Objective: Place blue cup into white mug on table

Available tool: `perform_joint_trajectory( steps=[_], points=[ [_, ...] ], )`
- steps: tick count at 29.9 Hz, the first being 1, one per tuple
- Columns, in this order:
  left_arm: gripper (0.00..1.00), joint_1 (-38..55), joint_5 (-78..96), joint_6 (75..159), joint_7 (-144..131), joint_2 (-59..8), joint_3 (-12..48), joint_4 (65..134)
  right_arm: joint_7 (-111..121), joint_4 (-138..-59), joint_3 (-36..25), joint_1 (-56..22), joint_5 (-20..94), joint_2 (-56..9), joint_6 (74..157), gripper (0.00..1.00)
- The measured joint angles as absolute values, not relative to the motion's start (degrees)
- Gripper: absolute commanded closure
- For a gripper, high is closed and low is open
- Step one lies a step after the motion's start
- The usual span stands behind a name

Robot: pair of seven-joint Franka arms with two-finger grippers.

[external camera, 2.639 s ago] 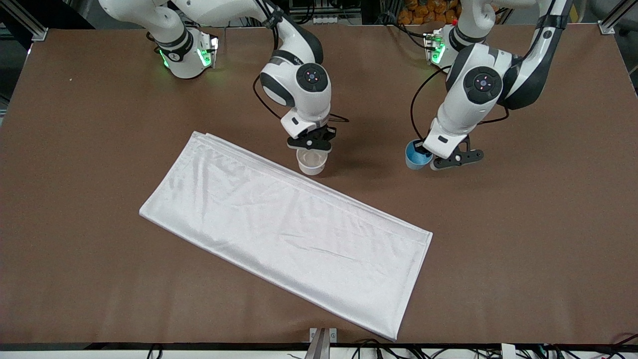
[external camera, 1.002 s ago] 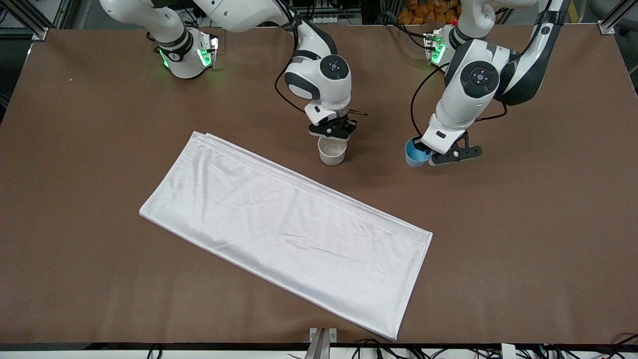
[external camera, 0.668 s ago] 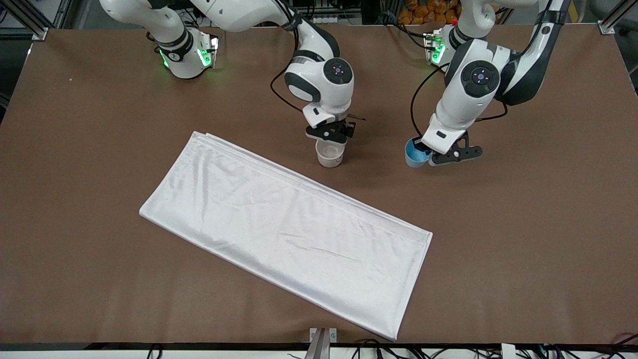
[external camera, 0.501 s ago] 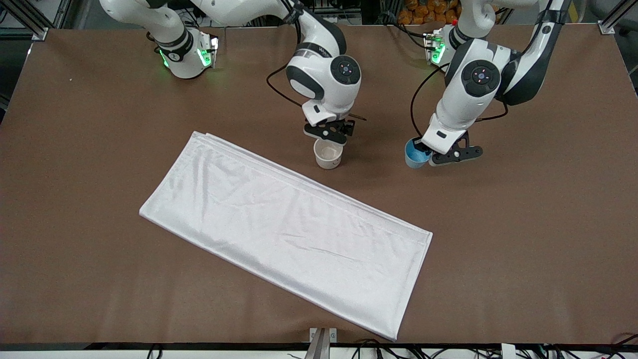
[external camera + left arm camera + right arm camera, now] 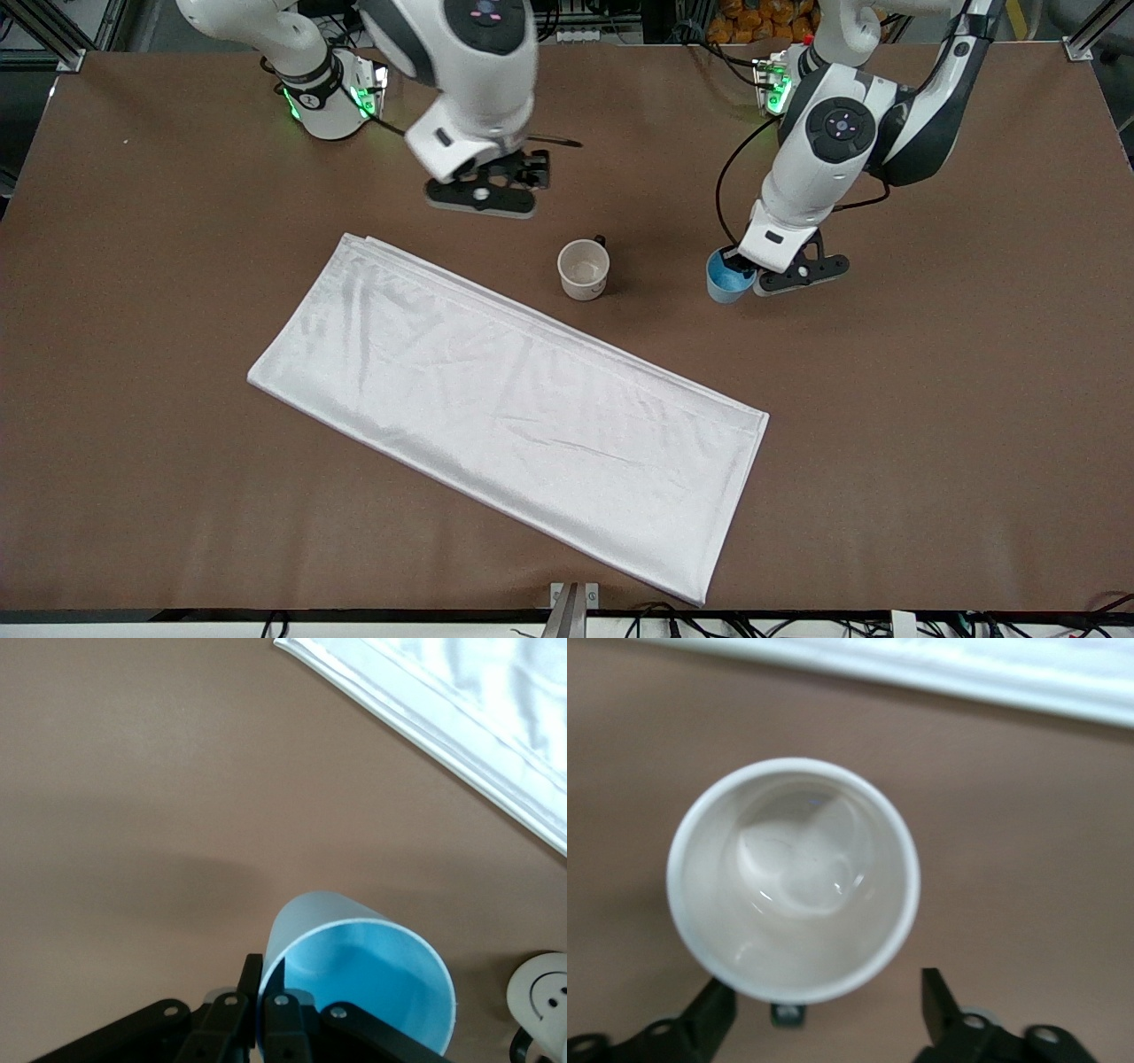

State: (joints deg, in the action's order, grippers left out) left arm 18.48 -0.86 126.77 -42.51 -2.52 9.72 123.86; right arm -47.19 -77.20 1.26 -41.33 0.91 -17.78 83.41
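Note:
The white mug (image 5: 584, 268) stands upright on the brown table (image 5: 930, 399), its black handle turned toward the robots' bases. My right gripper (image 5: 483, 190) is open and empty, raised in the air. In the right wrist view the mug (image 5: 793, 877) lies below my open right gripper (image 5: 824, 1005), and its fingers (image 5: 939, 997) are clear of the rim. My left gripper (image 5: 751, 268) is shut on the wall of the blue cup (image 5: 728, 276), high over the table beside the mug, toward the left arm's end. In the left wrist view the gripper (image 5: 263, 997) pinches the cup's rim (image 5: 363, 979).
A large white folded cloth (image 5: 505, 408) lies slantwise on the table, nearer to the front camera than the mug and the cup. Its edge shows in the left wrist view (image 5: 461, 718) and in the right wrist view (image 5: 921, 660).
My right gripper has let go of the white mug and risen away from it toward its base. The mug stays standing. My left gripper has shifted the blue cup slightly toward the mug.

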Motion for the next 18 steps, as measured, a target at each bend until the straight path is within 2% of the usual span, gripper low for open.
perform_joint_trajectory(
  steps=[4,12,18],
  points=[
    [1.00,19.0,-0.9,126.8,-47.1,-4.3,12.0,121.5,-37.9,-78.0,-6.2,-40.3,3.3,-15.8,82.4,0.00],
    [1.00,20.2,-0.9,126.8,-55.1,-10.4,17.3,114.9,-30.1,-83.0,-11.0,-39.4,3.6,-17.4,88.5,0.00],
    [1.00,23.8,-0.9,126.8,-59.1,-14.2,18.1,110.9,-20.8,-83.6,-17.0,-39.6,3.6,-17.5,89.6,0.00]
  ],
)
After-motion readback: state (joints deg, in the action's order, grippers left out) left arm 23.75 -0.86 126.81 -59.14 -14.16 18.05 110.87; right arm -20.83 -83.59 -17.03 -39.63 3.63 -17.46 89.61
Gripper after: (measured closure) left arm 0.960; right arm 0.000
